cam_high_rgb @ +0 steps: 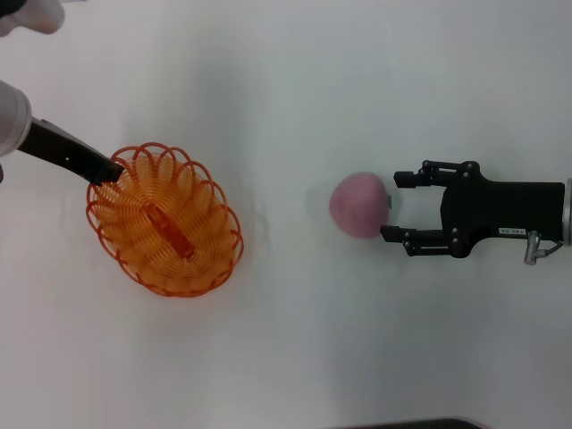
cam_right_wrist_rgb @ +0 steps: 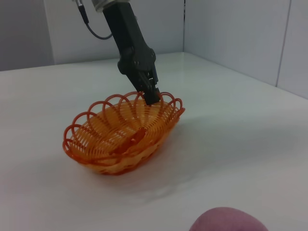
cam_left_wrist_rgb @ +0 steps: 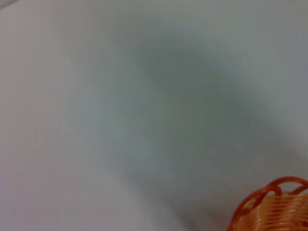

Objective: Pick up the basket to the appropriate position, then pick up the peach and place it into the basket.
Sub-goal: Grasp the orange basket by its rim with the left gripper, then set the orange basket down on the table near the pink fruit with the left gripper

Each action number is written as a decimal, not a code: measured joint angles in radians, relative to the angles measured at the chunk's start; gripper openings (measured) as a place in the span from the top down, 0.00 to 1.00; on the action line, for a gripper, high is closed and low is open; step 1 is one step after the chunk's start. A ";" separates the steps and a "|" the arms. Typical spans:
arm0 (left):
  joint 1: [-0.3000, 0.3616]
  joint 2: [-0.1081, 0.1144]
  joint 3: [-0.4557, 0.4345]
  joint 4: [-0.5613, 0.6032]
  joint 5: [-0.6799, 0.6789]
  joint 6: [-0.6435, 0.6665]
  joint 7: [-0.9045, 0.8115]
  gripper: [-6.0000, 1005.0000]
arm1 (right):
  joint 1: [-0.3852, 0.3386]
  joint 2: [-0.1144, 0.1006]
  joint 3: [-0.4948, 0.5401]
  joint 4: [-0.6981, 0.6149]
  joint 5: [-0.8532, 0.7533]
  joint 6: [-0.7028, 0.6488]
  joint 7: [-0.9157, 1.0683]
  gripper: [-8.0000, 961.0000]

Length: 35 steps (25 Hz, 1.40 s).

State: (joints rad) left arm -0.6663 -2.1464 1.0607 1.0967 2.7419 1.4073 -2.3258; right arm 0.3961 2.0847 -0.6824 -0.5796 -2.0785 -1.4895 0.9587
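On the left of the white table (cam_high_rgb: 295,89), the left claw (cam_high_rgb: 109,172) is closed on the far-left rim of the orange wire basket (cam_high_rgb: 166,219), which still sits on the table. Well to the right lies the pink peach (cam_high_rgb: 359,205). The right claw (cam_high_rgb: 390,205) is level with it, jaws spread wide just to its right, gripping nothing

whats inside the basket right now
No fruit: the basket shows only its own orange wire floor; the peach sits outside. The left gripper hides a bit of rim.
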 joint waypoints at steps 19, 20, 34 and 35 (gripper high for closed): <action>-0.119 0.071 -0.266 -0.219 -0.013 0.158 -0.154 0.94 | 0.004 0.000 0.000 -0.002 0.000 0.000 0.014 0.16; -0.118 0.071 -0.291 -0.219 -0.014 0.167 -0.156 0.94 | 0.004 0.000 0.000 -0.002 0.000 0.000 0.014 0.16; -0.038 0.064 -0.474 -0.225 -0.094 0.186 -0.168 0.94 | 0.006 0.000 0.000 -0.003 0.000 0.000 0.023 0.16; -0.026 0.061 -0.478 -0.222 -0.107 0.178 -0.169 0.94 | 0.006 0.000 0.000 -0.003 0.000 0.000 0.023 0.16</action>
State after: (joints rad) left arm -0.6922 -2.0850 0.5827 0.8750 2.6351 1.5850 -2.4950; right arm 0.4019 2.0847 -0.6826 -0.5821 -2.0785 -1.4895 0.9815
